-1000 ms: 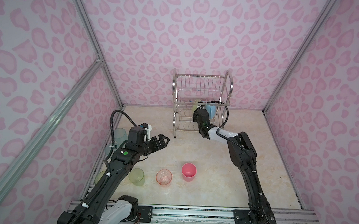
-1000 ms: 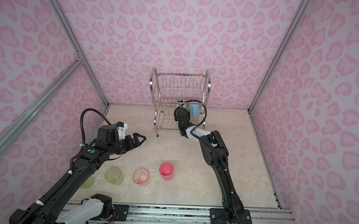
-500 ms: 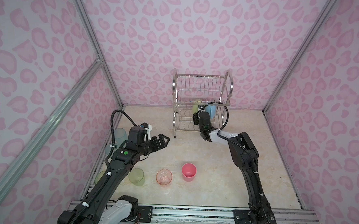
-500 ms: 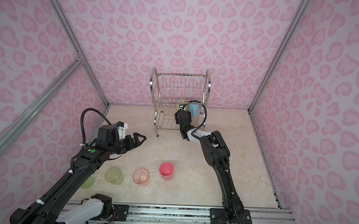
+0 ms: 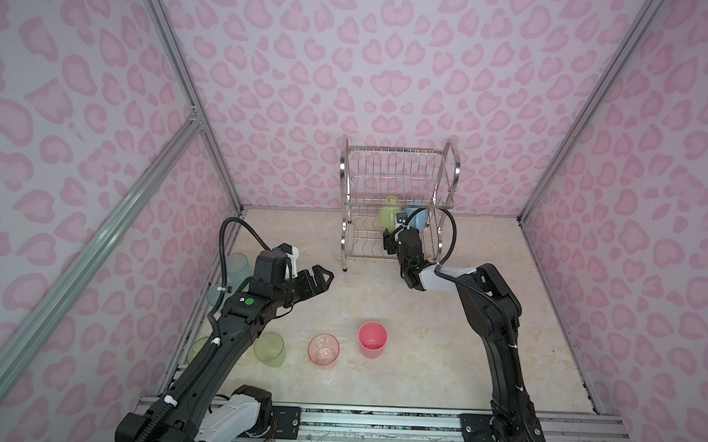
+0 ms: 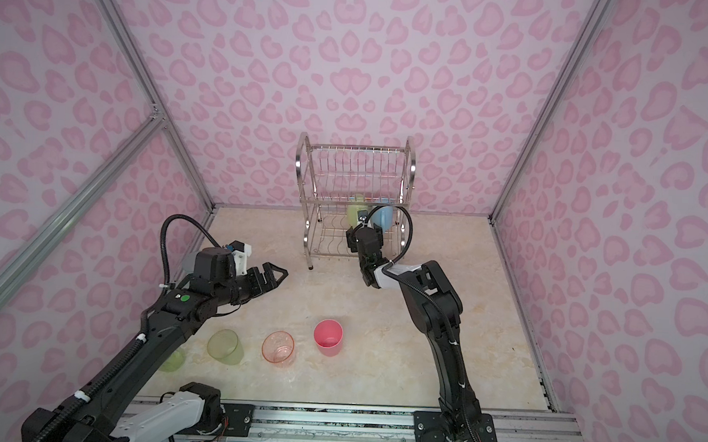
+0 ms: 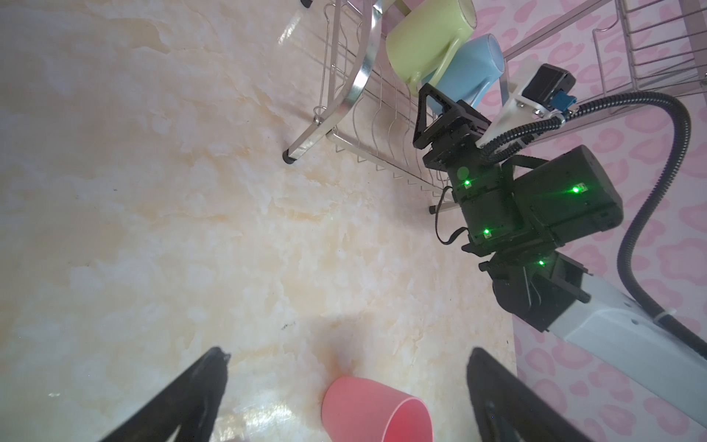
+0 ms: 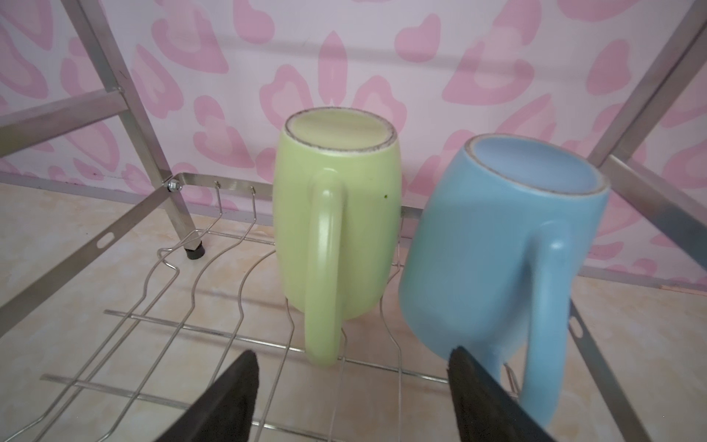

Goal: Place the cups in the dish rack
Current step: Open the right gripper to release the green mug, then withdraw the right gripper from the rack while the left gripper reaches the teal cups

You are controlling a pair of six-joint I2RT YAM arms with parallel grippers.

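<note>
The dish rack [image 5: 400, 183] stands at the back of the table. On its lower tier a green mug [image 8: 336, 229] and a blue mug [image 8: 497, 248] rest upside down, handles toward my right gripper [image 8: 352, 367]. That gripper is open just in front of them and holds nothing; one finger lies close to the blue mug's handle. My left gripper [image 5: 320, 276] hovers open and empty over the table's left side. A pink tumbler [image 5: 372, 339], an orange-pink tumbler [image 5: 323, 350] and a yellow-green tumbler [image 5: 269, 348] stand in a row near the front.
Pale blue tumblers [image 5: 237, 268] stand by the left wall behind my left arm, and another yellow-green tumbler [image 5: 198, 349] sits at the front left corner. The rack's upper tier [image 5: 400, 178] holds nothing. Pink patterned walls close in three sides.
My right gripper has opened and let go of the green mug, which now rests on the lower tier, and has drawn back a little. The left arm has not moved.
</note>
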